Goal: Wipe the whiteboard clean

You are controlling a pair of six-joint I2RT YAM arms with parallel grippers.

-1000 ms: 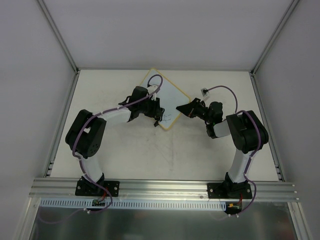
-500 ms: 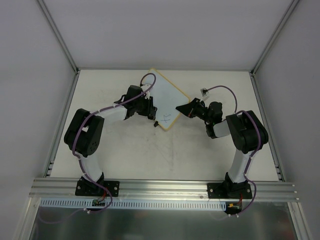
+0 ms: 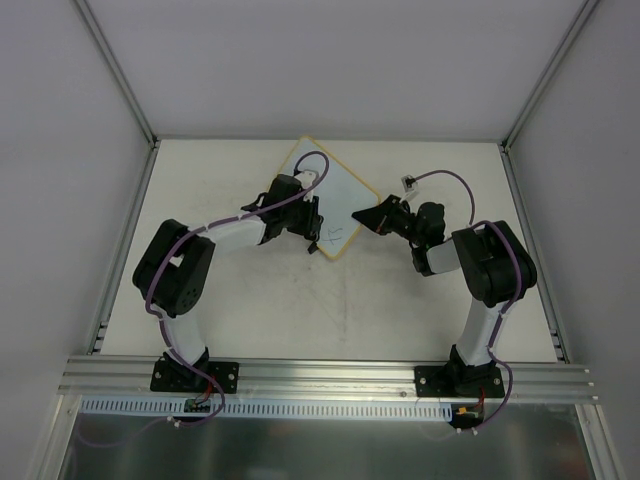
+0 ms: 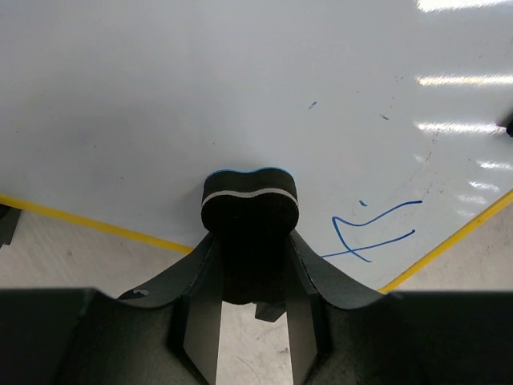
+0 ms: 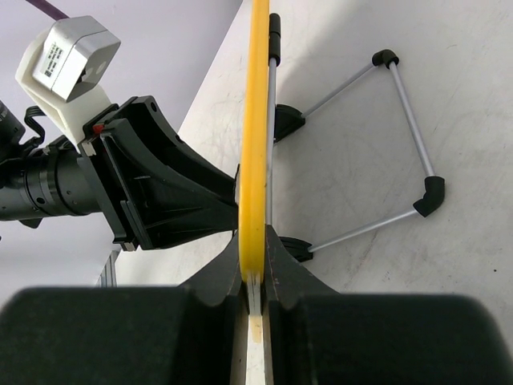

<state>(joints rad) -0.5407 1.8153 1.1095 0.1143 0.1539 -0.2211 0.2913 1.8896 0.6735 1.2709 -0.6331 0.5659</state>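
Note:
The whiteboard [image 3: 340, 195] stands tilted at the back middle of the table, white with a yellow frame. A blue scribble [image 4: 377, 233] remains near its lower right corner. My left gripper [image 4: 250, 241] is shut on the black bone-shaped eraser [image 4: 249, 200], which presses on the board just left of the scribble. In the top view the left gripper [image 3: 310, 222] is at the board's lower left part. My right gripper [image 5: 256, 249] is shut on the board's yellow edge [image 5: 256, 120], seen edge-on, and holds it at its right corner [image 3: 362, 214].
The board's wire stand [image 5: 401, 152] with black end caps lies on the table behind it. The left arm's camera [image 5: 68, 56] and wrist show beyond the board. The right arm's small white camera [image 3: 408, 183] on a purple cable shows at the back right.
My left gripper with the eraser swept left across the board, then back right toward its lower corner. Most of the scribble near that corner is still there. The right gripper has not moved.

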